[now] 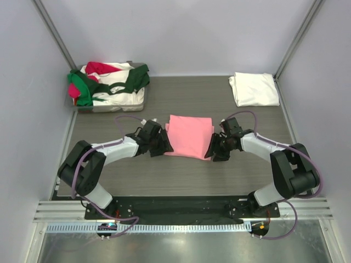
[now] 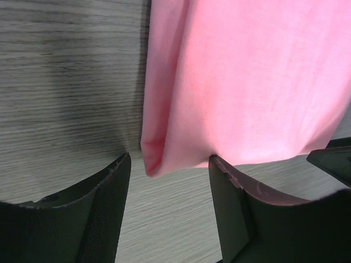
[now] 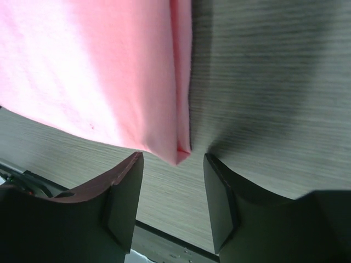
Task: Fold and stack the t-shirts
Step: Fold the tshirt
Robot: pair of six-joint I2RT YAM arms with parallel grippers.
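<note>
The left gripper (image 2: 169,164) has its fingers (image 2: 104,208) spread wide. The near corner of the salmon-pink t-shirt (image 2: 247,82) lies in the gap between the tips and nothing is clamped. The right gripper (image 3: 173,159) stands the same way: its fingers (image 3: 123,203) are parted around the opposite near corner, gripping nothing. Whether any tip brushes the cloth I cannot tell.

From above, the pink shirt lies as a folded rectangle at the centre of the table (image 1: 181,175), with the left gripper at its 8 o'clock and the right at its 4 o'clock.

I judge this to be the start of a short pull to straighten the folded shirt. The next move calls for both pairs to close on their corners together and draw the near edge toward 6 o'clock.

A folded white t-shirt (image 1: 254,89) waits at 1 o'clock. The unfolded t-shirts (image 1: 109,82) are heaped in the tray (image 1: 140,103) at 10 o'clock.
</note>
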